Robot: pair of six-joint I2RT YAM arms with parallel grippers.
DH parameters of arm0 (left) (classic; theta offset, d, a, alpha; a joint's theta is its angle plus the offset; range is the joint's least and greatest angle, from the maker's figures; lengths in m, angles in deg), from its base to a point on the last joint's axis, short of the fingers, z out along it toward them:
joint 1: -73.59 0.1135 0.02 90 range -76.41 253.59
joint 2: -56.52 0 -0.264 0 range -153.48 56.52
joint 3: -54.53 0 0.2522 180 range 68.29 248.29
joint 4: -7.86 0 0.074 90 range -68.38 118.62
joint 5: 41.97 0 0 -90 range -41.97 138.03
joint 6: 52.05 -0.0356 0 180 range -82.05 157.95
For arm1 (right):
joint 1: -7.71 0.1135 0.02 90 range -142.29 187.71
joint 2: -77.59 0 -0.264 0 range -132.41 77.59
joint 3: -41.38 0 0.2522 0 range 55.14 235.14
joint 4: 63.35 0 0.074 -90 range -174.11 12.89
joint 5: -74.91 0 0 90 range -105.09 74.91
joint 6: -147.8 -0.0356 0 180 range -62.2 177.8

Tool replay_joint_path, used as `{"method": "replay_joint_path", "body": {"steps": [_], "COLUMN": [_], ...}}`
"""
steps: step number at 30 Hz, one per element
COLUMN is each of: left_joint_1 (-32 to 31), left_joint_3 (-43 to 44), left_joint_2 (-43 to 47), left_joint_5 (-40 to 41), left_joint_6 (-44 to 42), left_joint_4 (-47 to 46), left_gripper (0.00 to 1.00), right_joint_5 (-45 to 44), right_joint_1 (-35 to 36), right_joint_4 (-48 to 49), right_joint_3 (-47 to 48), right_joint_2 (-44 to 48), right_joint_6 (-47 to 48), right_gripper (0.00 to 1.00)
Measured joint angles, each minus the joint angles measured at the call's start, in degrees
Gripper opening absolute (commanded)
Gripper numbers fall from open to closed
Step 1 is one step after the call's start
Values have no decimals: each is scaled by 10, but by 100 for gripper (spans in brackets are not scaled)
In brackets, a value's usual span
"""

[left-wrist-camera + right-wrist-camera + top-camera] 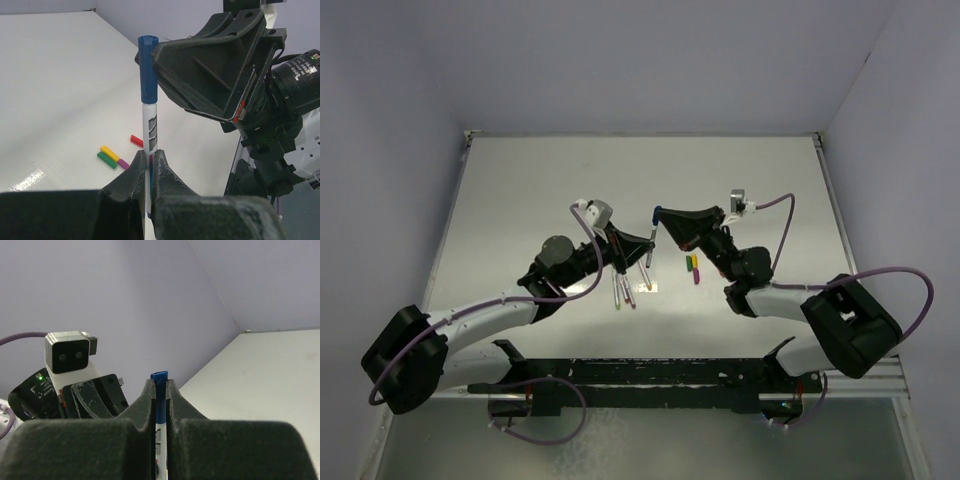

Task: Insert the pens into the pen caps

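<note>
Looking along my left hand (151,165), I see it clamped on a pen (150,125) held upright; the blue cap (148,70) sits on the pen's top, pinched tight in my right hand (159,387); beyond them, four loose caps (110,153), yellow, green, red and purple, lie together on the counter (60,100).

Light's soft and even from above, with a cool violet tint on the walls (620,60). The white table (520,200) runs bright, close to washed out in the top view, and the left wrist view catches a shiny glare patch on it low at left. Shadows under the arms (490,315) are faint. Up close, the left gripper's fingers (131,185) and right gripper's fingers (142,407) go soft and grainy, while the pen (150,125) and blue cap (148,62) look crisp.
</note>
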Motion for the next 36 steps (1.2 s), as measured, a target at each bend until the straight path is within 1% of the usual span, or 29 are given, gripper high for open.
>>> {"method": "replay_joint_path", "body": {"steps": [5,12,17,24,36], "left_joint_1": [-4,-4,-4,-4,-4], "left_joint_3": [-3,-3,-3,6,12], "left_joint_2": [24,26,26,35,38], "left_joint_5": [19,25,37,53,80], "left_joint_6": [0,-5,-16,-35,-65], "left_joint_4": [10,22,42,65,96], "left_gripper": [0,0,0,0,0], "right_joint_5": [2,5,4,-24,-72], "right_joint_1": [4,5,13,40,66], "right_joint_4": [13,1,-43,-136,-191], "right_joint_3": [0,0,10,37,52], "right_joint_2": [0,0,3,39,42], "right_joint_6": [-1,4,24,83,122], "right_gripper": [0,0,0,0,0]}}
